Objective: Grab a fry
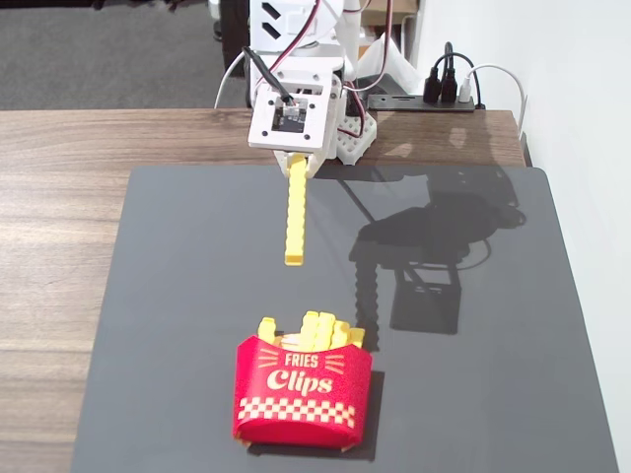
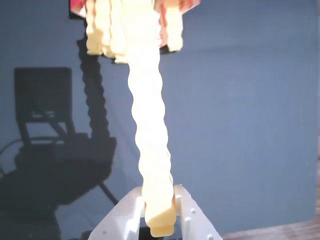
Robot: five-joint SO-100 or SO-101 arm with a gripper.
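Observation:
My white gripper [image 1: 299, 163] is shut on one end of the fry [image 1: 295, 213], a long bright yellow crinkle-edged stick. It sticks out level from the jaws, lifted above the dark mat [image 1: 177, 276], clear of the carton. In the wrist view the gripper [image 2: 159, 200] pinches the fry [image 2: 147, 125] near its lower end, and the fry stretches away toward the carton. The red "Fries Clips" carton [image 1: 302, 391] lies flat near the mat's front edge with several other yellow fries [image 1: 317, 330] in it. Its top shows in the wrist view [image 2: 175, 4].
The arm's base [image 1: 315, 59] stands at the back of the wooden table [image 1: 59, 177]. A power strip with plugs [image 1: 434, 94] lies at the back right. The arm's shadow [image 1: 424, 256] falls on the mat's right half.

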